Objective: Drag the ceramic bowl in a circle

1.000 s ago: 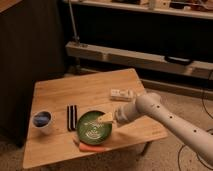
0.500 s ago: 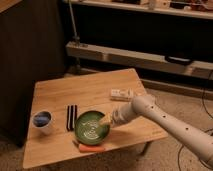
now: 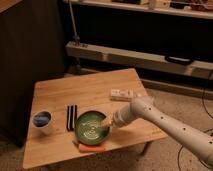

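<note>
the ceramic bowl (image 3: 91, 128) sits on the wooden table (image 3: 85, 90), near the table's front edge. the gripper (image 3: 106, 120) is at the bowl's right rim, its pale tip reaching just over the rim toward the inside. it looks to be touching the rim there, but i cannot tell how far the gripper is open, nor whether it has hold of the bowl or merely rests against it. the white arm (image 3: 165, 124) runs away from the bowl to the right and down toward the lower right corner of the view, with a row of dark dots along it.

the bowl is wide, shallow and round, glazed deep green, with pale rings one inside another on its floor. it stands level and is the largest dish on the table.

just in front of the bowl lies a thin orange stick (image 3: 91, 148), close to its near rim. just left of the bowl lie two black sticks (image 3: 71, 117), side by side. farther left of the bowl stands a small white cup (image 3: 42, 120) with blue inside. behind the bowl and to its right lies a flat white pack (image 3: 122, 94), well apart from it.
</note>
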